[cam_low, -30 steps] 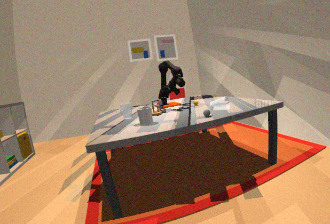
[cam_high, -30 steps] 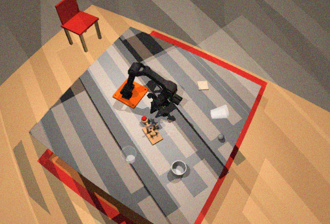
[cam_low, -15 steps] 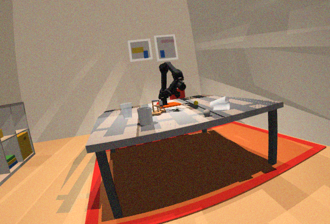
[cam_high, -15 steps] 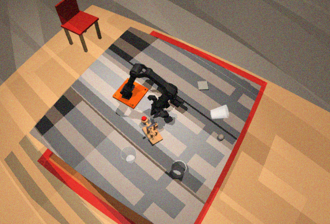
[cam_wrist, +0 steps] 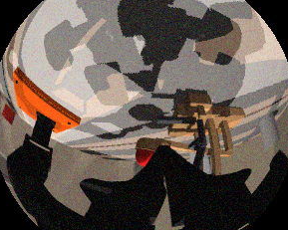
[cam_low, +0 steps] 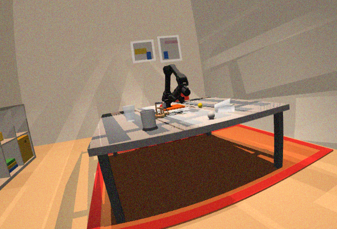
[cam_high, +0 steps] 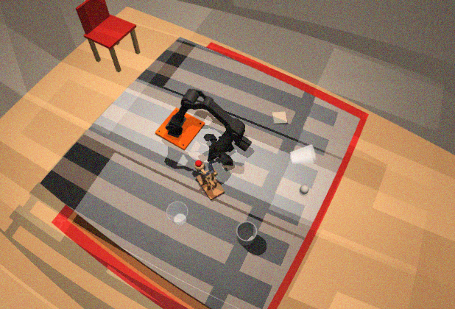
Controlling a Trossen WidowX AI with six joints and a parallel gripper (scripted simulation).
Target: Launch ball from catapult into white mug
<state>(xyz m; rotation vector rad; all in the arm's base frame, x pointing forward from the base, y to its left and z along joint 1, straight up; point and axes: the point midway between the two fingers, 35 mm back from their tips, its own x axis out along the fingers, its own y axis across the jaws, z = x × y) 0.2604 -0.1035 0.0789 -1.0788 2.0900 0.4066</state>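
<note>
The red ball [cam_high: 198, 163] [cam_wrist: 143, 157] sits in the cup end of the small wooden catapult [cam_high: 218, 192] [cam_low: 160, 116] [cam_wrist: 214, 148]. The catapult's base points away from the arm's orange plate. My gripper [cam_high: 210, 159] [cam_wrist: 162, 148] is shut and empty, tips beside the catapult's ball end, close to its frame; whether they touch it cannot be told. An opaque grey-white mug [cam_high: 247, 231] [cam_low: 148, 119], likely the white mug, stands upright beyond the catapult. A see-through pale cup [cam_high: 177, 212] [cam_low: 128, 113] stands to its left in the top and exterior views.
The orange base plate [cam_high: 191, 123] [cam_low: 177, 107] [cam_wrist: 30, 96] lies under the arm. A white angular object [cam_high: 303, 154] [cam_low: 226, 107] and a grey ball [cam_high: 304, 189] [cam_low: 211, 115] lie near one table edge. A yellow ball [cam_low: 200, 105] and a cream square [cam_high: 280, 117] lie farther in.
</note>
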